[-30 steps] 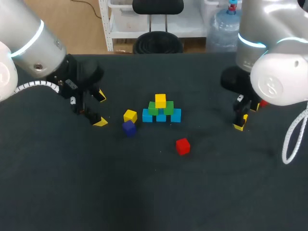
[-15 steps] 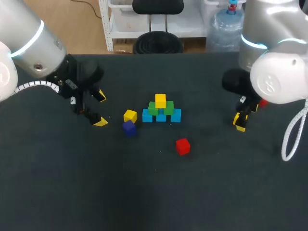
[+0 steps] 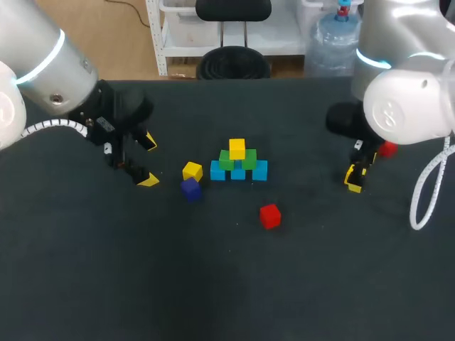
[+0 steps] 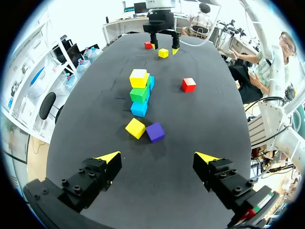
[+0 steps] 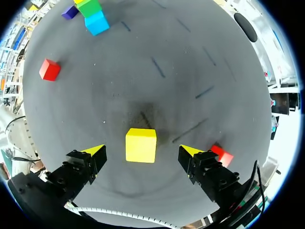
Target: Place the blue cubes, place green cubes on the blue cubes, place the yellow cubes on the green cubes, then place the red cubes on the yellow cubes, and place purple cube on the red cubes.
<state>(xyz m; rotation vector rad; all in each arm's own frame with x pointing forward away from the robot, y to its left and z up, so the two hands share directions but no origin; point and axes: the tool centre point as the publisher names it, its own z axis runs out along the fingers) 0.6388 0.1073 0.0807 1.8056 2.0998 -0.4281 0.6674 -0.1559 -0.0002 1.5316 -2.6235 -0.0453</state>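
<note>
Yellow cube (image 5: 140,145) on bench (image 5: 190,71) between spread fingers of right claw (image 5: 143,151), touching neither; red cube (image 5: 220,155) just beside one finger. Left claw (image 4: 158,158) spread, purple cube (image 4: 155,131) ahead.

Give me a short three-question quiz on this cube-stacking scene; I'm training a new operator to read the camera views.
1. True or false: the right gripper is shut on the yellow cube between its fingers.
2. Which colour tops the stack? A red, B yellow, C purple.
3. How many red cubes lie on the table?

Key
1. False: the fingers stand open, clear of the cube on both sides.
2. B: the top cube is yellow.
3. Two: the first red cube lies apart from the stack, the second red cube beside the right gripper.
</note>
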